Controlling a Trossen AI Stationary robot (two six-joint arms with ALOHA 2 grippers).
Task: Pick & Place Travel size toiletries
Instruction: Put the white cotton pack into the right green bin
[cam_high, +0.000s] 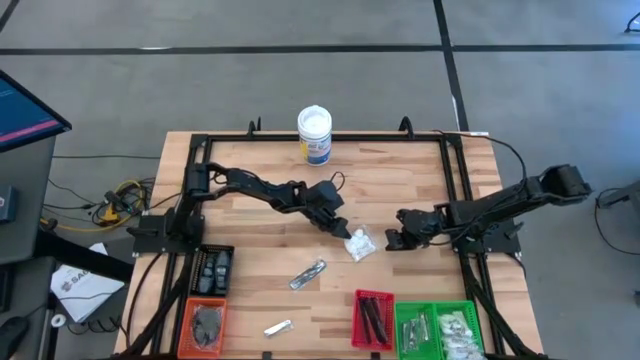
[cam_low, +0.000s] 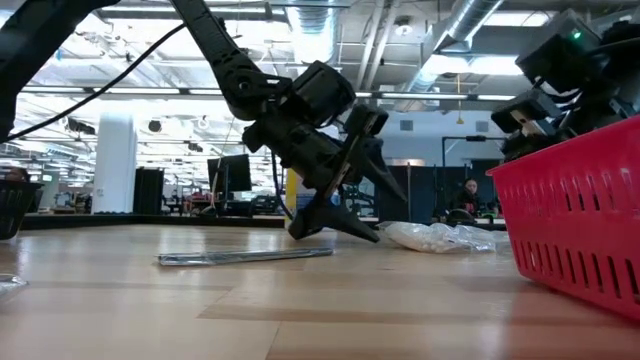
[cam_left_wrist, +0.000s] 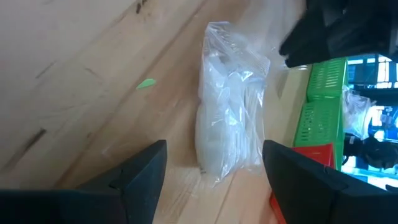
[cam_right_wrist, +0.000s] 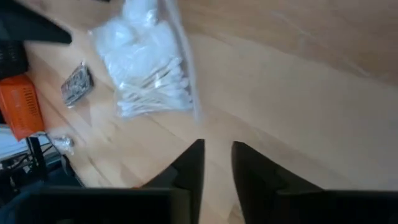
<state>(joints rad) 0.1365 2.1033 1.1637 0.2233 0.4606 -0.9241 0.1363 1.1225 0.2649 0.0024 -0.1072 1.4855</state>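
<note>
Left gripper (cam_high: 345, 229) angled down at mid-bench, fingers spread wide, straddling near end of clear packet (cam_high: 359, 243) lying flat on bench. Right gripper (cam_high: 393, 240) low beside packet, fingers slightly parted, holding nothing.

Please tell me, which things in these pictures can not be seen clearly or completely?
- Contents of the orange tray, high view: a dark heap, too small to identify.
- Red tray, low view: cut off by the picture's edge; its wall hides the inside.
- Clear packet, low view: partly behind the left gripper.
- Label of the white tub, high view: too small to read.
</note>
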